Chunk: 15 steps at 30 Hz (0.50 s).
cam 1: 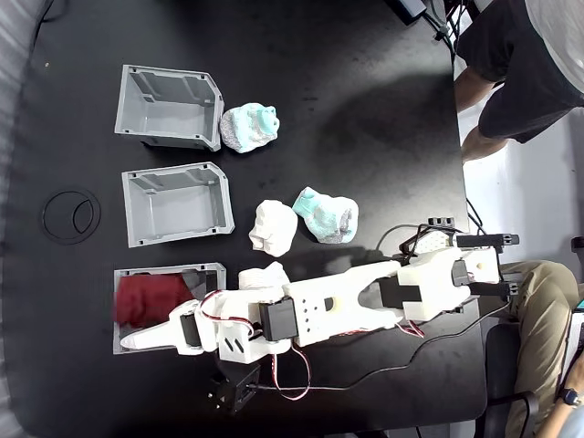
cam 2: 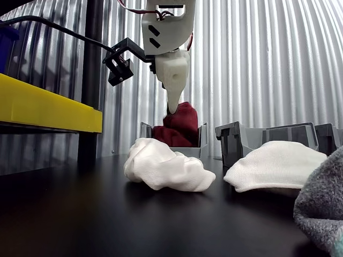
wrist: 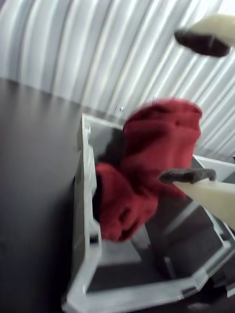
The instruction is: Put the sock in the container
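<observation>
The dark red sock point(cam 1: 146, 297) lies in the nearest grey container point(cam 1: 172, 270), the lowest of three in the fixed view. It bulges above the rim. In the wrist view the sock point(wrist: 147, 161) leans on the container's left wall point(wrist: 86, 195). My gripper point(wrist: 196, 107) is open wide around the sock's upper part: the lower fingertip point(wrist: 188, 175) rests against it and the upper one stands well off it. Seen from the table's level, the gripper point(cam 2: 172, 110) points down at a slant onto the sock point(cam 2: 181, 128) in the container point(cam 2: 143, 131). From above, the gripper point(cam 1: 139, 332) sits over the container's lower edge.
Two more grey bins point(cam 1: 169, 108) point(cam 1: 175, 203) stand in line beyond. Two white socks point(cam 1: 272, 226) point(cam 1: 265, 276) and two white-and-mint socks point(cam 1: 248, 126) point(cam 1: 327, 215) lie to their right. A black ring point(cam 1: 70, 215) lies at the left. Two people are at the table's right edge.
</observation>
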Motion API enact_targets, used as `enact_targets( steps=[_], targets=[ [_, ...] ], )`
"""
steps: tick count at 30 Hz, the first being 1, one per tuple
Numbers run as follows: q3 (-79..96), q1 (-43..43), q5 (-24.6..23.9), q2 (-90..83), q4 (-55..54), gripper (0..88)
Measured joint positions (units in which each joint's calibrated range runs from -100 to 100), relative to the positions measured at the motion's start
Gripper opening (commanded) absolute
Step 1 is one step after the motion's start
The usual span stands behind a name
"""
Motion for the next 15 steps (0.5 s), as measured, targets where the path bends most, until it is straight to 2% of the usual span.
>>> enact_targets(
  steps=[12, 15],
  targets=[
    [-0.36, 0.00, 0.00, -3.52, 3.28, 41.5],
    [-0.45, -0.53, -0.05, -6.20, 9.08, 34.8]
  ],
)
